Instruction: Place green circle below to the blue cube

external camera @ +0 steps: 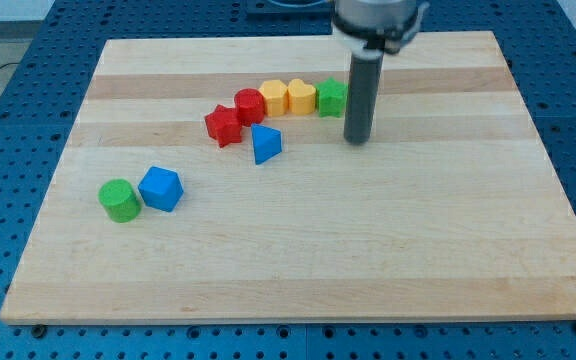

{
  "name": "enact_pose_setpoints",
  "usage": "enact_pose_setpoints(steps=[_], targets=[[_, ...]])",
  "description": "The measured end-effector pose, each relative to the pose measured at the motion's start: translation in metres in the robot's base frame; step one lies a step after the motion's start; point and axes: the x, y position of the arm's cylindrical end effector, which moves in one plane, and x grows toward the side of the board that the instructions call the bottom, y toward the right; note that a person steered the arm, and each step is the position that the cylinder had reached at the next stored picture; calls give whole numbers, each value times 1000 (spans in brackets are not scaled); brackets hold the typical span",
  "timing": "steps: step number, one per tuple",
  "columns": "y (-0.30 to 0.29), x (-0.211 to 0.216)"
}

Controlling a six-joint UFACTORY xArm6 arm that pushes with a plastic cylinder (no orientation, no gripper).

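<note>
The green circle (119, 200), a short green cylinder, sits at the board's left, touching the left side of the blue cube (161, 188). My tip (357, 139) rests on the board far to the view's right of both, just right of and slightly below a green block (331, 98) at the end of a row. The rod rises to the arm at the view's top.
A curved row of blocks runs across the upper middle: a red star-like block (224, 126), a red cylinder (249, 105), two yellow blocks (275, 96) (301, 96), then the green block. A blue triangle (265, 144) lies below the row. The wooden board (298, 260) sits on a blue perforated table.
</note>
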Motion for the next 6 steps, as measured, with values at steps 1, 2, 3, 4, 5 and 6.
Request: enact_pose_setpoints(steps=[1, 2, 3, 4, 5, 6], targets=[[-59, 73], [-152, 126], [-249, 132], [-336, 113], [-363, 97], [-358, 63]])
